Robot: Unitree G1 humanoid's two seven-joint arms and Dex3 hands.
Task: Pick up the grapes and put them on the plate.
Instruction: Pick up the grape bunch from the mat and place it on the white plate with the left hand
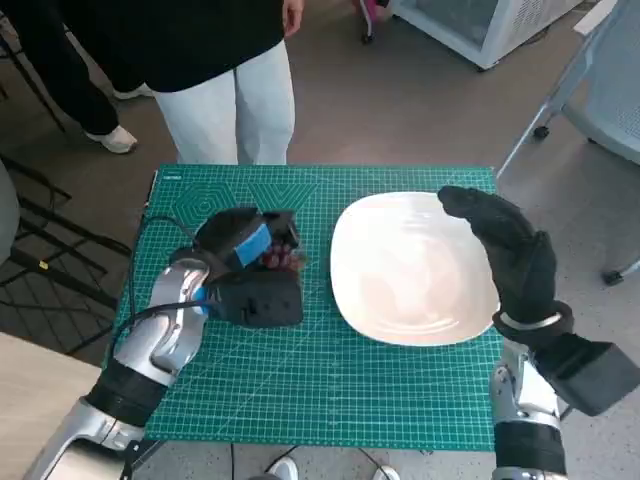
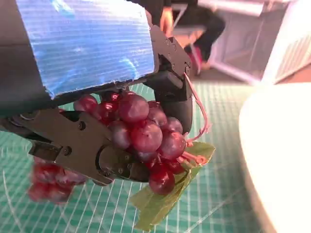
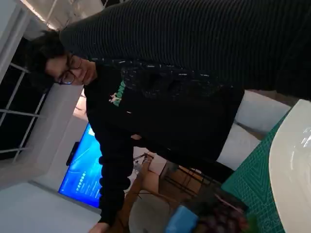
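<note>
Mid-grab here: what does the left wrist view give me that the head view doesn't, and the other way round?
Only the left wrist view shows the grip up close: the left hand has its black fingers closed around the red grapes, with a green leaf hanging below the bunch. Only the head view shows the whole layout: the right hand raised open over the plate's right edge, and a person standing at the far side of the table. Both show the grapes in the left hand over the green mat, beside the white plate, not yet on it.
</note>
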